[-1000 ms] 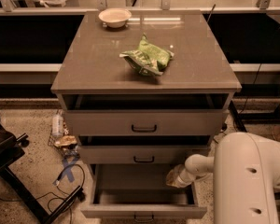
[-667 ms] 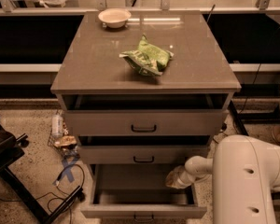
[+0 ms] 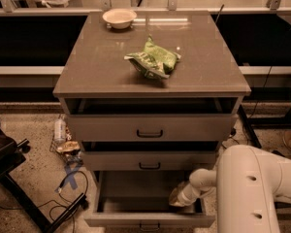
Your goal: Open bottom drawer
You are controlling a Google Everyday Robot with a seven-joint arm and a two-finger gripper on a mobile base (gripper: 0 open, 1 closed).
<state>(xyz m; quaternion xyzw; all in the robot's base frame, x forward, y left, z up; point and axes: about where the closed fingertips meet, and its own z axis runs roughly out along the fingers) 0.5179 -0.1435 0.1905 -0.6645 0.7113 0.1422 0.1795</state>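
The bottom drawer (image 3: 150, 221) is pulled far out from the cabinet, its plain grey inside (image 3: 140, 191) showing and its small black handle at the picture's lower edge. My gripper (image 3: 176, 199) reaches from the white arm (image 3: 254, 188) at the lower right into the drawer's right side, low inside it. The middle drawer (image 3: 149, 160) and the top drawer (image 3: 150, 127) stand slightly out, each with a black bar handle.
On the cabinet top (image 3: 97, 67) lie a crumpled green bag (image 3: 154, 59) and a white bowl (image 3: 119, 18) at the back. A black stand (image 3: 9, 178), cables and a bottle (image 3: 59, 130) are on the floor at the left.
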